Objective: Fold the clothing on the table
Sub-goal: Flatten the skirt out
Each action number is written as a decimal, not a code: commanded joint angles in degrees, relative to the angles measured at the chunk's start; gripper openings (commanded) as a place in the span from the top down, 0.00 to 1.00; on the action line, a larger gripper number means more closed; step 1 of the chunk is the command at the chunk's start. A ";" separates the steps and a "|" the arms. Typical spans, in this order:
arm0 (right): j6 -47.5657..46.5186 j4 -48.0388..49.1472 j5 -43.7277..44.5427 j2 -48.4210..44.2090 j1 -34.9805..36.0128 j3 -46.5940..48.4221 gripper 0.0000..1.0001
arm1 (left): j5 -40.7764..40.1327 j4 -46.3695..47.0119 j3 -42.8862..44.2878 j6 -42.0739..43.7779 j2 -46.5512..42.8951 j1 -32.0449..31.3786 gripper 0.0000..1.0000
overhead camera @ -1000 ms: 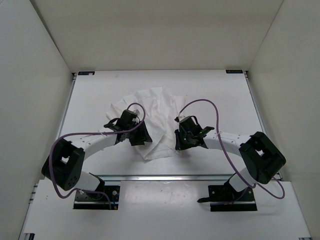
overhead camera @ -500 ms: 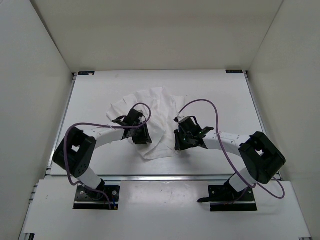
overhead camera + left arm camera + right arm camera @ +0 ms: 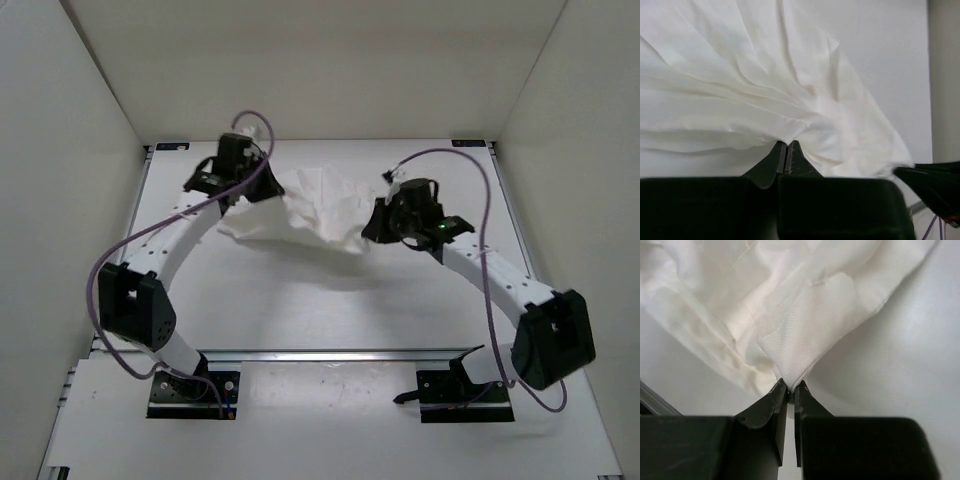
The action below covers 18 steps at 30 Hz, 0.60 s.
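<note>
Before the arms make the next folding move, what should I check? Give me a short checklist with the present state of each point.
1. Left gripper shut on the clothing: ok, its fingertips pinch a gathered edge.
2. Right gripper shut on the clothing: ok, a fold sits between its fingertips.
3. Grippers apart, with the clothing spanning between them: ok.
4. Clothing smooth and flat: not ok, it is bunched and creased.
5. Clothing fully lifted off the table: cannot tell; a shadow lies under it, but the lowest edge may touch.
</note>
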 commanded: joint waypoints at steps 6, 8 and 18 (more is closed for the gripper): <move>4.06 4.43 -4.11 -17.07 -3.53 -10.98 1.00 | 1.49 -2.80 -19.50 4.25 -25.31 6.29 1.00; 5.55 0.49 -3.50 -17.69 -4.94 -14.67 1.00 | 0.43 -1.75 -31.28 2.84 -29.55 5.07 1.00; 9.43 -8.50 -0.60 -26.57 -5.12 -25.86 0.62 | 7.54 3.01 -60.50 -8.23 -50.29 2.25 0.34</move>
